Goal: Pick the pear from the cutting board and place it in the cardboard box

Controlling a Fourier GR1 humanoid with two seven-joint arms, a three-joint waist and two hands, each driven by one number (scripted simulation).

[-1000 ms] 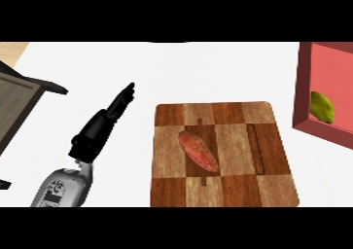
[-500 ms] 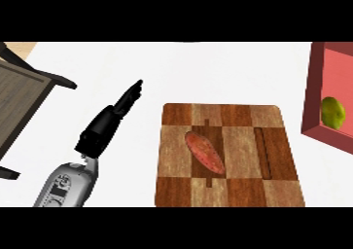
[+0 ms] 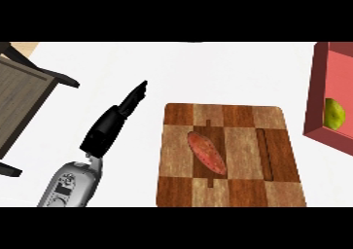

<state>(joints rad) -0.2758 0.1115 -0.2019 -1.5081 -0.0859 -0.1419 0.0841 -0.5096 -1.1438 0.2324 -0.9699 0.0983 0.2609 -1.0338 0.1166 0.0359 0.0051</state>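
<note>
Pear (image 3: pixel 334 113): lies inside the red box (image 3: pixel 315 92), touching its left wall, at the counter's (image 3: pixel 207 68) right edge; off the board altogether.
Why there: by the look of it, already set in as the task asks, tucked low against the wall so it cannot roll.
Look: yellow-green, rounded, smooth-skinned, darker towards the wall; stem not discernible.
Red box: open-topped, pink floor, darker rim; cut by the view's right edge.
Cutting board (image 3: pixel 279 180): checkered wood, near the counter's front edge, well apart from the pear; carries only a reddish oblong piece (image 3: pixel 206 153), left of its middle.
Left hand (image 3: pixel 112 122): released, fingers straight, grasping nothing; just beside the board's left edge, probably kept clear of the work.
Right hand: out of view.
Wooden stand (image 3: pixel 17 102): at the counter's left edge.
</note>
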